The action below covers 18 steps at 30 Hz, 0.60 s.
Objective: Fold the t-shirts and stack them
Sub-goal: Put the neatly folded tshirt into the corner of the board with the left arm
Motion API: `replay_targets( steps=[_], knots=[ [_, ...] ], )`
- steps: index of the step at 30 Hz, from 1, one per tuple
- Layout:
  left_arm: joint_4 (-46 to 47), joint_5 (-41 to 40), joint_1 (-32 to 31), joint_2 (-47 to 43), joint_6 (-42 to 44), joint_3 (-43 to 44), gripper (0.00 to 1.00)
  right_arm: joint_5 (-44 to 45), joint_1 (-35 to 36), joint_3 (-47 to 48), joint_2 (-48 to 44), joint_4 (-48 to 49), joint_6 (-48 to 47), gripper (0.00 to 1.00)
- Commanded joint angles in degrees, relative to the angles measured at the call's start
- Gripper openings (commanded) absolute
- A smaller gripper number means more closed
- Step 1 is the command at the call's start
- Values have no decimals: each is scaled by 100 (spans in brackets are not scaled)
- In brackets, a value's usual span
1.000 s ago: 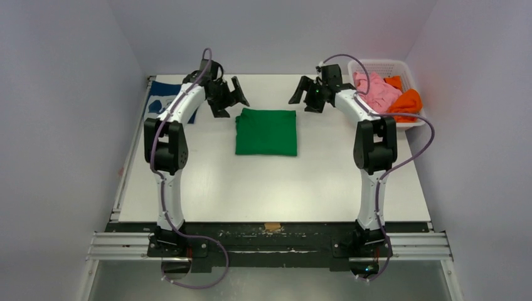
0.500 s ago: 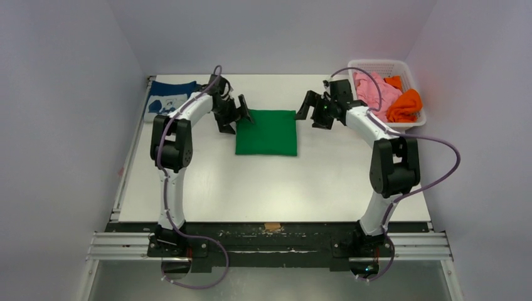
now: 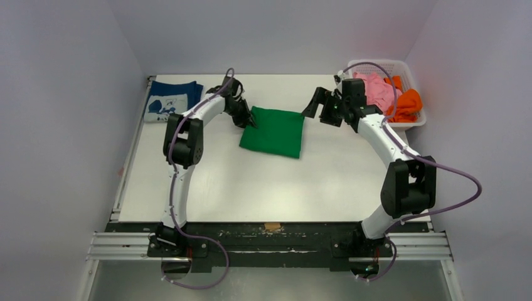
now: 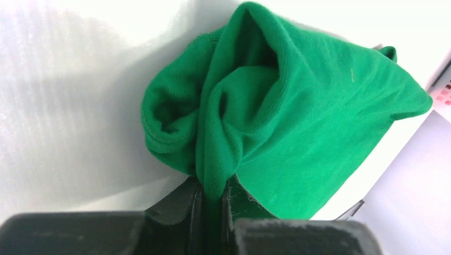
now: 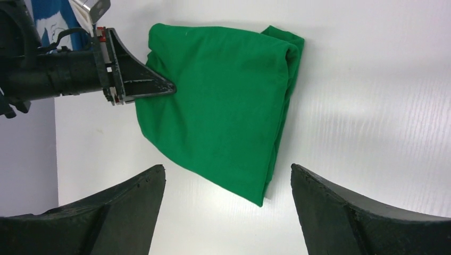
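Left wrist view: pinches green shirt (image 4: 298, 122), near worktop's (image 3: 282, 182) far edge, in left gripper (image 4: 213, 197), probably for dragging toward navy shirt (image 3: 169, 100) at far-left corner; holds right gripper (image 5: 227, 171) wide above.

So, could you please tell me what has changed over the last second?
The left pincer swung right and closed on the left edge of the green t-shirt, skewing it. The right pincer, open, drifted right. The navy t-shirt and the white basket stayed put.
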Motion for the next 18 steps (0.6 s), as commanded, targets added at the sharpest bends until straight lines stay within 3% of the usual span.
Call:
replay_targets(
  steps=[1,10,18],
  knots=[
    [-254,-408,-73,97,39,421,0,146,-46,-93,-379,186,-215,86],
    [-916,-1929,-47,-662,1022,686,0,645,-61,-240,-691,145,-343,87],
    [-1493,-4270,160,-1088,2211,1008,0,1705,-63,-428,-1104,211,-446,89]
  ],
)
